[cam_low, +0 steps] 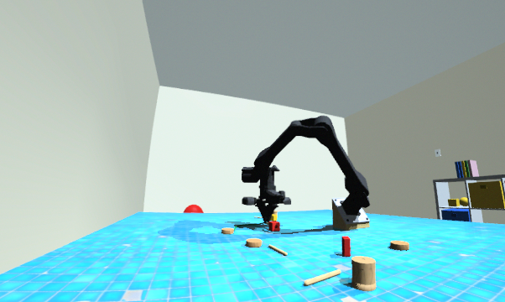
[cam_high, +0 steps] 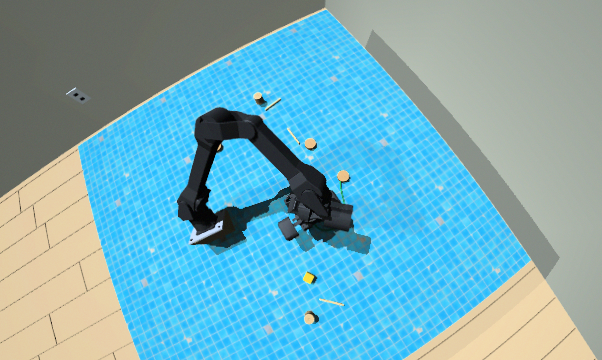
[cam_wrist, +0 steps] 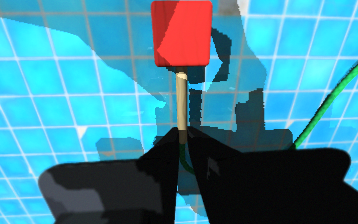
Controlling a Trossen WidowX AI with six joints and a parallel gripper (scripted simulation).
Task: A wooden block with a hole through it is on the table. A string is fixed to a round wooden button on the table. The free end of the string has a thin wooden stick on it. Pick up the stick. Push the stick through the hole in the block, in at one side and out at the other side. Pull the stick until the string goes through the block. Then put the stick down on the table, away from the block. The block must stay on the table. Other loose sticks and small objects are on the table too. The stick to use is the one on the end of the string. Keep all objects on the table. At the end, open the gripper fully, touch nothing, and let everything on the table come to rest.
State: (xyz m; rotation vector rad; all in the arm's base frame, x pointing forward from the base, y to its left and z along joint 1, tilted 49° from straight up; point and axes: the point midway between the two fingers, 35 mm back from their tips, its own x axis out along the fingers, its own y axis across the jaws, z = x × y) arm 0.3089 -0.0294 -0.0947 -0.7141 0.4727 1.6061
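Stick (cam_wrist: 181, 102) thin, stiff, light, prone to pivot; pinched at its rear end by gripper (cam_wrist: 182, 134), tip touching or just short of red block (cam_wrist: 182, 33). Green string (cam_wrist: 330, 102) limp, trailing right toward button (cam_high: 343, 176). Counted from above: three loose sticks, one yellow cube (cam_high: 309, 278).

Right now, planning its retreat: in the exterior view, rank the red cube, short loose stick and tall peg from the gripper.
1. red cube, just under the gripper.
2. short loose stick, nearer the camera.
3. tall peg, front right.
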